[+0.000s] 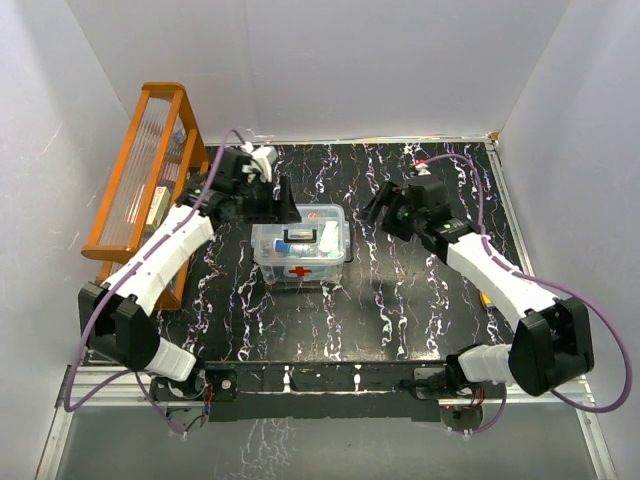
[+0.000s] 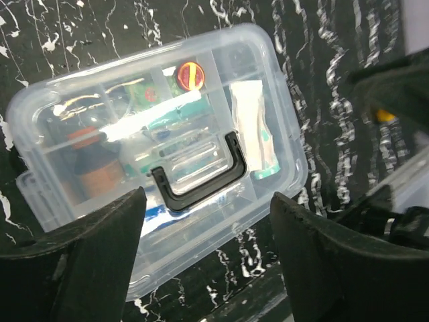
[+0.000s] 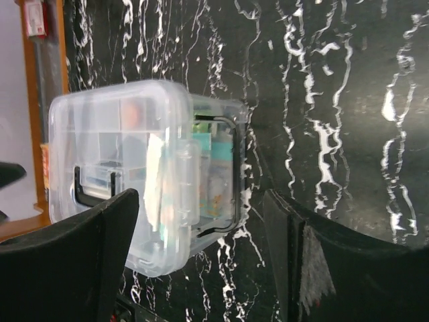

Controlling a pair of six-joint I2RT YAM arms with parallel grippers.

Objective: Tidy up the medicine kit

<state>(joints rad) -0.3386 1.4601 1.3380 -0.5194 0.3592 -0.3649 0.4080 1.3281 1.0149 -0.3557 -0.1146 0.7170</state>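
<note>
Black marbled table (image 1: 400, 320) between white walls. At its centre sits the medicine kit (image 1: 300, 255), lid (image 2: 255, 74) on. The left gripper (image 2: 208, 196) and right gripper (image 3: 201, 194) hang wide open and empty on either side. A clumsy nudge might shove the light box toward the orange rack (image 1: 150, 170), far left.

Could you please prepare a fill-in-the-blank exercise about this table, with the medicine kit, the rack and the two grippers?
1. The cross on the medicine kit is ___ in colour.
2. The handle on the clear lid is ___ in colour.
3. The orange rack stands on the robot's ___ side of the kit.
4. The left gripper and the right gripper are both ___, holding nothing.
Missing words: red; black; left; open.
</note>
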